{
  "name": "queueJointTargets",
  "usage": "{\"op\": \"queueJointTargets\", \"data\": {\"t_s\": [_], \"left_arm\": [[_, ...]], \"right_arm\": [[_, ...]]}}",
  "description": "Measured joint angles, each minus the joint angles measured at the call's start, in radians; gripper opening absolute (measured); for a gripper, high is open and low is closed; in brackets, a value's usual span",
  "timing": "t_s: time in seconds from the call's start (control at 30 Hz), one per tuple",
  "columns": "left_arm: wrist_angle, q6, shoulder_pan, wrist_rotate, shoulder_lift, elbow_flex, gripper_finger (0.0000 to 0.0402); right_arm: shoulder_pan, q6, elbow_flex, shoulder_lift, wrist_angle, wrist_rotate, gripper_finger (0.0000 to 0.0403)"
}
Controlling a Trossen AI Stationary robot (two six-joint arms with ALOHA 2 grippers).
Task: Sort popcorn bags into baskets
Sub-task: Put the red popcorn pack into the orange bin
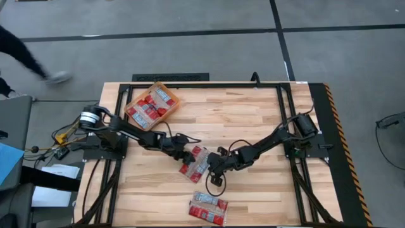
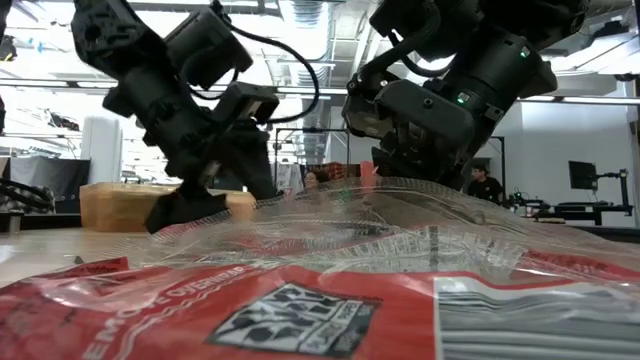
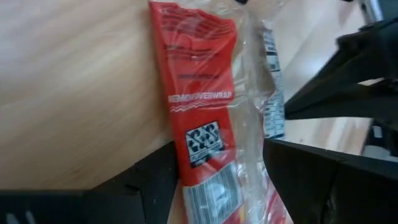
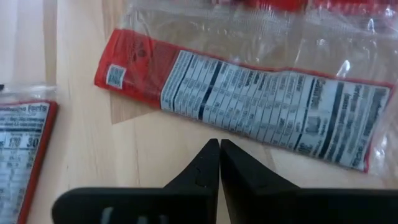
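Observation:
A red popcorn bag (image 1: pixel 197 161) in clear wrap lies at mid-table, and my left gripper (image 1: pixel 185 155) is part open around it (image 3: pixel 205 124). My right gripper (image 1: pixel 214 166) sits just right of that bag, shut; in the right wrist view its tips (image 4: pixel 219 146) hover over bare wood, short of a bag's label side (image 4: pixel 267 106). One more bag lies flat at the near edge, and it fills the low view's foreground (image 2: pixel 300 310). The orange basket (image 1: pixel 174 104) stands at the far left with several bags inside. My left gripper straddles the popcorn bag across its width, one finger (image 3: pixel 149 177) on the red edge (image 3: pixel 186 168) and the other finger (image 3: pixel 311 171) on the clear-wrap edge (image 3: pixel 264 155). The fingers come from the table's left, slanting down. The bag's far end lies on the wood.
The basket (image 2: pixel 105 210) shows tan behind my left arm in the low view. Another bag (image 4: pixel 25 143) lies on the wood close to my right gripper. Both arms meet at mid-table, close together. Bare wood spreads to the right and the far side. A person walks beyond the table's far left.

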Motion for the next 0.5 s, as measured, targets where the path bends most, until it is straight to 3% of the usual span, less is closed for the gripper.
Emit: {"op": "queueJointTargets", "data": {"t_s": [0.27,0.37,0.5], "left_arm": [[0.136,-0.029,0.010,0.055,0.073,0.000,0.0216],[0.141,-0.031,0.013,0.055,0.076,0.001,0.0186],[0.172,-0.047,0.019,0.062,0.079,0.001,0.0112]], "right_arm": [[-0.064,-0.002,0.001,0.024,0.061,-0.015,0.0024],[-0.075,-0.019,0.001,0.024,0.066,-0.041,0.0022],[-0.076,-0.033,0.000,0.013,0.061,-0.046,0.0030]]}}
